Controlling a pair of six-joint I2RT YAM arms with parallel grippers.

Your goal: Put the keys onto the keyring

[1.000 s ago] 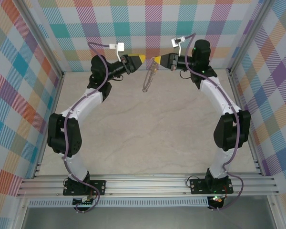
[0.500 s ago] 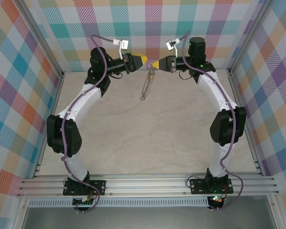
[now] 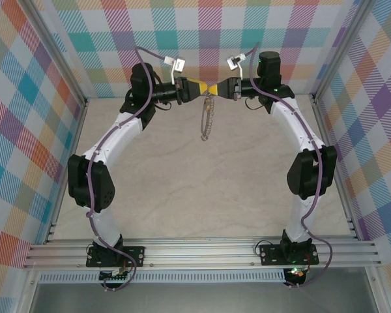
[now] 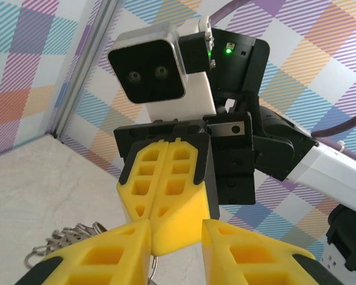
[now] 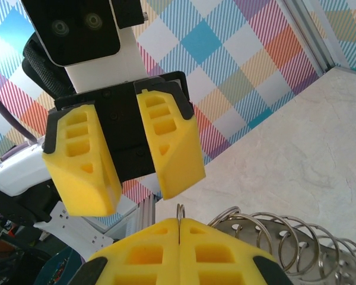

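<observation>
My two grippers meet tip to tip high above the table's back edge. The right gripper (image 3: 214,87) (image 5: 179,230) is shut, and a thin wire loop (image 5: 180,211) of the keyring pokes up from between its pads. The rest of the keyring (image 3: 206,121), a grey ring fringed with silvery loops (image 5: 285,240), hangs below it. The left gripper (image 3: 206,87) (image 4: 177,252) is open, its yellow fingers straddling the right gripper's (image 4: 158,230) closed tips, the left finger (image 4: 101,256) touching them. From the right wrist view the left gripper (image 5: 139,195) faces me with jaws apart. No keys are on it.
Plaid walls (image 3: 202,32) close in the back and sides, with metal corner posts (image 3: 332,72). The pale tabletop (image 3: 202,195) spreads below the hanging ring. Both arms arch inward from their bases on the front rail (image 3: 202,254).
The left gripper has moved right until it meets the right gripper's tips, and its jaws have narrowed. The right gripper has stayed shut, with the hanging keyring swinging slightly.
</observation>
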